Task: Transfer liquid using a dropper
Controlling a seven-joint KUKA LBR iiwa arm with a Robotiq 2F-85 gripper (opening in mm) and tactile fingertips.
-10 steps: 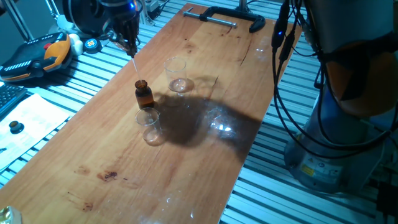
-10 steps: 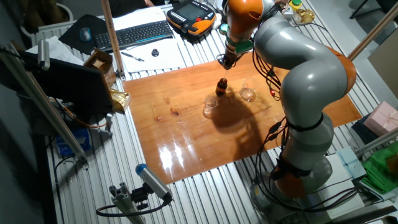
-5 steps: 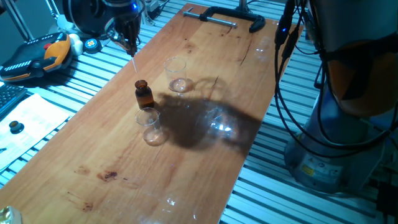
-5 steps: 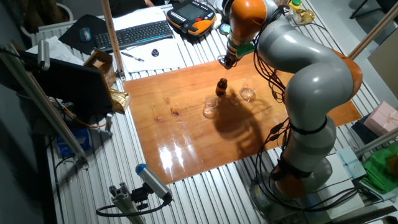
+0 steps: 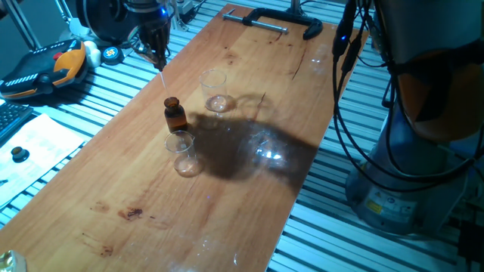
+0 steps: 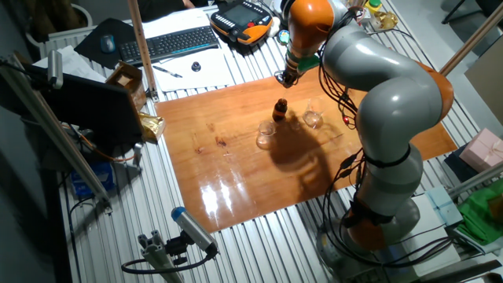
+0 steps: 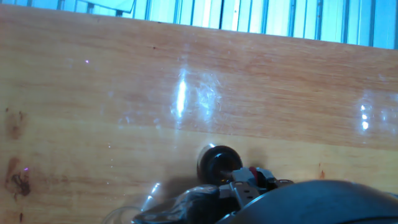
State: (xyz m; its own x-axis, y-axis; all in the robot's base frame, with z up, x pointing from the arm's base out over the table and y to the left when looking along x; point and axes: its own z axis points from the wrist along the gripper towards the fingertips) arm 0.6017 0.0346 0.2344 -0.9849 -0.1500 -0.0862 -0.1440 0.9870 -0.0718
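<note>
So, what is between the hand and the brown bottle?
Only the dropper, a thin tube hanging from the hand toward the mouth of the brown bottle. One fixed view shows it; nothing else is between them.

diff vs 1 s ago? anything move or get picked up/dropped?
Only a small move: the hand held nearly still, and the dropper with it, so its tip still hangs above the brown bottle. In the other fixed view the arm's upper links shifted slightly. The grip is unchanged: nothing newly taken or let go. The bottle and both beakers stayed put.
</note>
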